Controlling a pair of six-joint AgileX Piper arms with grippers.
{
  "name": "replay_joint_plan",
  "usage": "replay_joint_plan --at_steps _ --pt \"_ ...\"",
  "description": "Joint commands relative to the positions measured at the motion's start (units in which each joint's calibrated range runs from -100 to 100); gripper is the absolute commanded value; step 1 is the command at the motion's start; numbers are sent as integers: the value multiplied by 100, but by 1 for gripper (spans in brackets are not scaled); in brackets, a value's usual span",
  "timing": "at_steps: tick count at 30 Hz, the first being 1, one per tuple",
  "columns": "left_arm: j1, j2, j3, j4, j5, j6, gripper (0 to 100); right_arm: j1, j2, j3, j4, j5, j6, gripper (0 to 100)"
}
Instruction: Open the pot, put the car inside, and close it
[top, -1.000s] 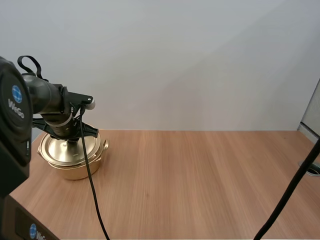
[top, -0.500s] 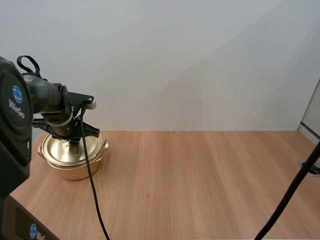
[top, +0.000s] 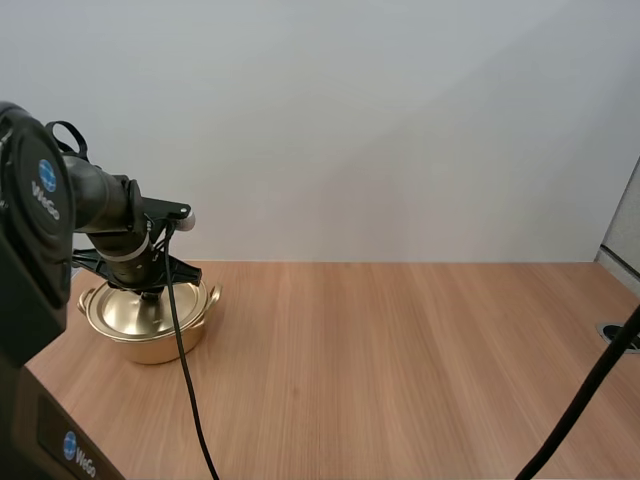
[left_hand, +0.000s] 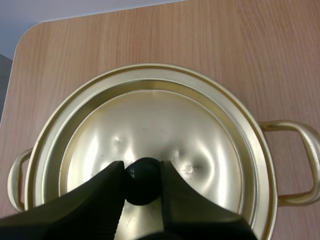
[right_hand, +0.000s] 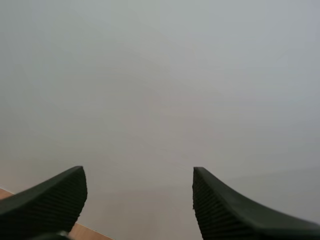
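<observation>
**Inspector:** Firstly, the pot (top: 152, 345). It stands upright on the wooden surface (top: 400, 370), toward the far left as the high view shows it, near the back edge. It is gold-coloured, with a loop handle (left_hand: 292, 124) on each side.

**Operator:** And the lid?

**Inspector:** The lid (left_hand: 165, 125) lies level within the rim of the pot. I note shallow dents in its polished face near the middle. A round black knob (left_hand: 142, 182) sits at its centre. Whether the lid bears fully on the pot, I cannot tell.

**Operator:** Where is my left gripper?

**Inspector:** Your left gripper (left_hand: 141, 170) is directly above the lid, pointing down at it. Its two fingers (left_hand: 100, 195) stand one on each side of the knob, with their inner faces pressed against it. I record it as clamped on the knob. In the high view your left arm reaches over the pot from the left side of the surface.

**Operator:** And the right one?

**Inspector:** Your right gripper (right_hand: 138, 172) is spread wide, with nothing between its fingers. It faces a plain pale wall, and a sliver of the wooden surface shows beside one finger.
</observation>
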Motion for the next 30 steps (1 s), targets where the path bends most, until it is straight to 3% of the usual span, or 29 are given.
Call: replay_joint_plan --at_steps 1,10,13,21,23,27,30 --pt "0 2 -3 -3 -11 1 0 -3 -3 7 38 0 -3 100" --pt "0 2 -3 -3 -15 -118 0 -3 -3 7 38 0 -3 100" --pt "0 2 -3 10 -15 -118 7 -3 -3 7 84 0 -12 100" --pt "0 2 -3 109 -199 -29 45 -3 -3 7 82 0 -35 100" --pt "0 2 -3 109 -201 16 59 -3 -3 7 82 0 -35 100" --pt "0 2 -7 114 -201 80 98 -3 -3 7 93 0 -46 100" --pt "0 -25 -7 124 -236 105 100 -3 -3 7 128 0 -90 100"
